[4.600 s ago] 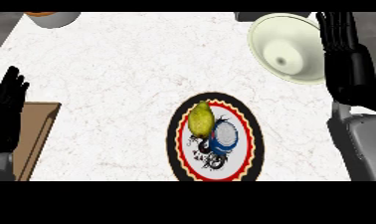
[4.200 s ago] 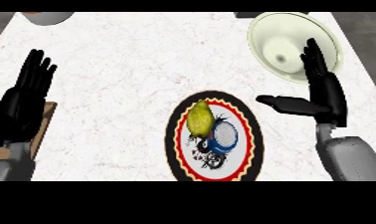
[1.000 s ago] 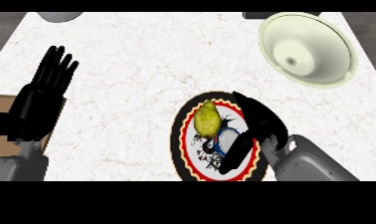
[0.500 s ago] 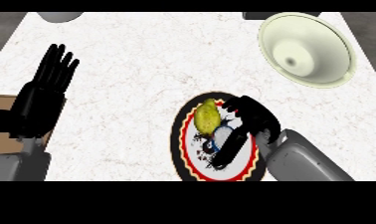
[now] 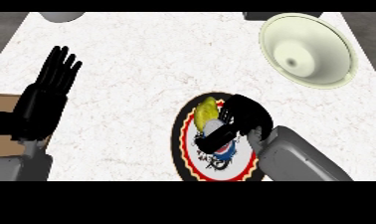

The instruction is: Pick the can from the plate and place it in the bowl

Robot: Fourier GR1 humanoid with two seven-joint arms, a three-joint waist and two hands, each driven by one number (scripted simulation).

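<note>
Since half a second ago the right hand (image 5: pixel 246 114) has settled lower over the plate (image 5: pixel 185 152), its black fingers now curled down across the top of the can (image 5: pixel 219 143), where before they sat a little higher and further toward the plate's upper right rim. The left hand has hardly shifted.

The can stands upright on the round plate with the red and yellow scalloped border, in the lower centre of the frame. Its pale top shows just under the right hand's fingers and its blue and white body runs down toward the plate's lower part. The right hand covers the can's upper end from the upper right, fingers bent round it and touching it; how far the thumb wraps cannot be told, since the hand hides that side. The grey right forearm comes in from the lower right corner and crosses the plate's right rim.

A yellow fruit, lemon-like (image 5: pixel 206 110), rests on the plate's upper left part, just beside the fingers and the can.

The cream bowl (image 5: pixel 308 49) stands in the upper right of the frame, well apart from the plate, on the white marbled tabletop (image 5: pixel 147 68).

The left hand (image 5: pixel 46 98) is at the left edge, open, fingers straight and pointing up.
</note>
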